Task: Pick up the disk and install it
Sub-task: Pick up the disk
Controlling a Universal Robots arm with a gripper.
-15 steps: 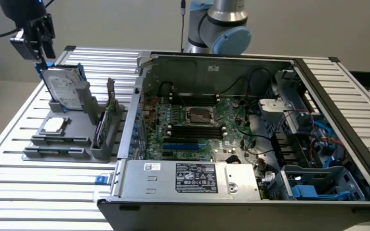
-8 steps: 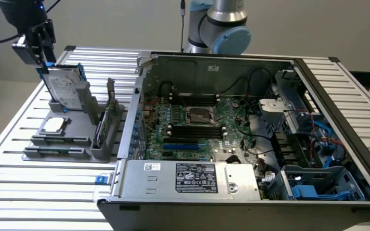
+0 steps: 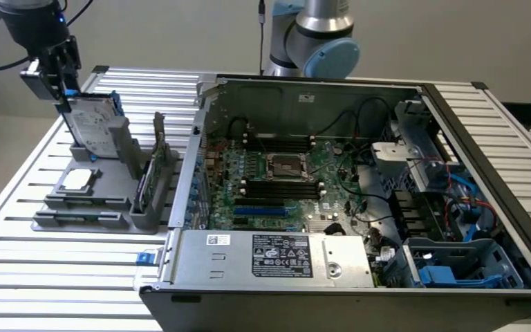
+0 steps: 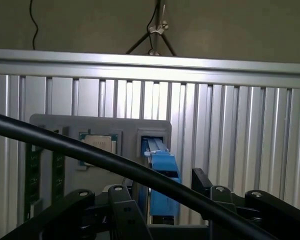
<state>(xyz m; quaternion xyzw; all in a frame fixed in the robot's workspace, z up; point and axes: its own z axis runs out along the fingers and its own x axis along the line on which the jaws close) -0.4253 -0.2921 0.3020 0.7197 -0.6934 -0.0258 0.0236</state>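
Observation:
The disk (image 3: 95,124), a silver-grey hard drive with a white label and a blue frame, stands on edge in a slot of the grey holder (image 3: 99,207) at the exterior view's left. Its lower end still sits in the slot. My gripper (image 3: 63,93) comes down from above onto the disk's upper edge and is still open around it. In the wrist view the disk's blue frame (image 4: 162,180) runs down between the dark fingers (image 4: 122,212) of my gripper (image 4: 162,212).
A small square silver chip (image 3: 78,180) lies in the holder beside the disk. The open computer case (image 3: 413,93) takes up the middle and right of the slatted aluminium table (image 3: 44,277). A silver labelled box (image 3: 275,256) sits at its front, blue drive bays (image 3: 450,266) at front right. A black cable (image 4: 90,155) crosses the wrist view.

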